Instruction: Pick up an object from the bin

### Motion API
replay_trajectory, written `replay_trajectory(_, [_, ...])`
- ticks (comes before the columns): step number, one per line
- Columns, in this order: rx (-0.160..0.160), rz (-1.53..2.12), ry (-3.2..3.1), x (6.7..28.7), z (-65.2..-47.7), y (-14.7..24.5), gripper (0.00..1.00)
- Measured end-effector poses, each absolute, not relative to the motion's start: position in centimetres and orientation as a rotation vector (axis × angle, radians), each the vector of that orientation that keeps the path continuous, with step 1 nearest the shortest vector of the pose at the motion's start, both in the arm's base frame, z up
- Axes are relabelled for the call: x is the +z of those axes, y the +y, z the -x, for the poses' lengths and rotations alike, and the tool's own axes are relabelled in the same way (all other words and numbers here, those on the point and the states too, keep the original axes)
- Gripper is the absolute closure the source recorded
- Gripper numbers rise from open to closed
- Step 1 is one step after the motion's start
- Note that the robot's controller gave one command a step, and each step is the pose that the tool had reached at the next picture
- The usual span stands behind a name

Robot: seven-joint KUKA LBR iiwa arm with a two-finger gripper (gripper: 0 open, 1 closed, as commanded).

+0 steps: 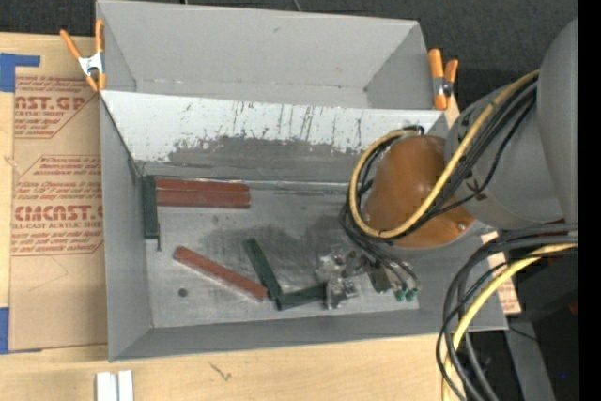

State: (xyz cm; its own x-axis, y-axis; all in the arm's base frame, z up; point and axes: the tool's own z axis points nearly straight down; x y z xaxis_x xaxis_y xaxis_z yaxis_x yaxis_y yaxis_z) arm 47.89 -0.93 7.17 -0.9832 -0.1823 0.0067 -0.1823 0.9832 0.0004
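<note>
Camera view: the gripper (346, 282) sat low at the lower right of the bin (127, 249), at the end of a green strip (300, 299). We could not tell if it was open or closed. We judged the strip light, stiff and thin, best pinched across its width.

Scratched, dull grey metal on the bin (127, 230); matt reddish-brown bar (202, 194); matt dark green strip (262, 269); smooth, glossy orange cover (408, 188).
</note>
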Motion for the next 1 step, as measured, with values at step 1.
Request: replay_trajectory(1, [0.000,-0.308,-3.129,24.33,-48.45,-0.21,1.00])
